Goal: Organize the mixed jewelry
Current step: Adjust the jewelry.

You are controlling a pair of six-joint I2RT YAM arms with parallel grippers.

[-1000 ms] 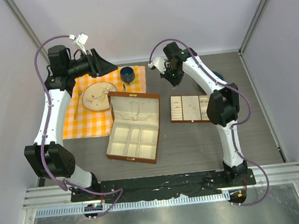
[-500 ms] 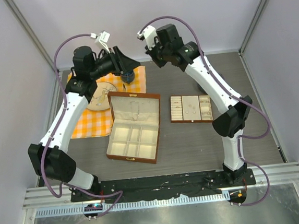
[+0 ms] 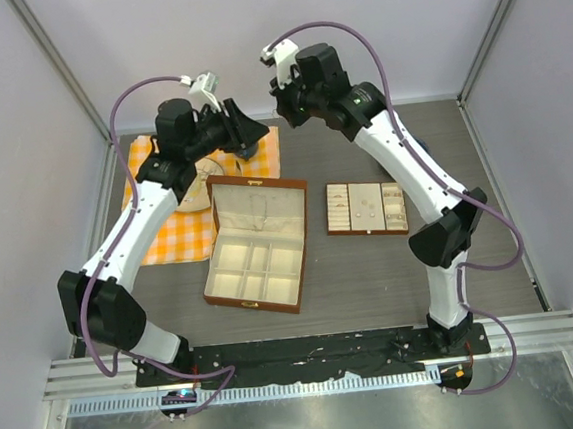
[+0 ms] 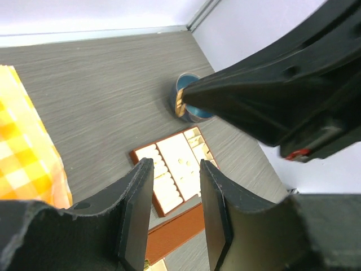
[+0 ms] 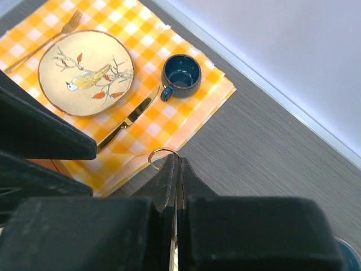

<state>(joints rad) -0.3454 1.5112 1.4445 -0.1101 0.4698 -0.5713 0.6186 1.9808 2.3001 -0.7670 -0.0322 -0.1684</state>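
Observation:
My right gripper [image 5: 176, 160] is shut on a thin gold ring [image 5: 160, 152] and holds it high in the air at the back middle [image 3: 281, 99]. My left gripper [image 4: 172, 220] is open and empty, raised next to it [image 3: 252, 132]. In the left wrist view the ring [image 4: 180, 103] shows at the right gripper's tip, ahead of my open fingers [image 4: 135, 217]. The open brown box [image 3: 254, 242] and a flat ring tray [image 3: 366, 207] lie below; the tray [image 4: 169, 175] holds several small rings. I cannot make out the necklace.
An orange checked cloth [image 5: 141, 34] at the back left carries a bird plate [image 5: 84, 70], a blue cup [image 5: 180, 73], a gold knife [image 5: 127, 121] and a fork [image 5: 56, 34]. A second blue cup [image 4: 190, 107] stands at the right.
The right arm has swung up, and both arms have moved towards each other at the back middle. The right gripper left the tray side with the ring; the left gripper moved to the right over the cloth.

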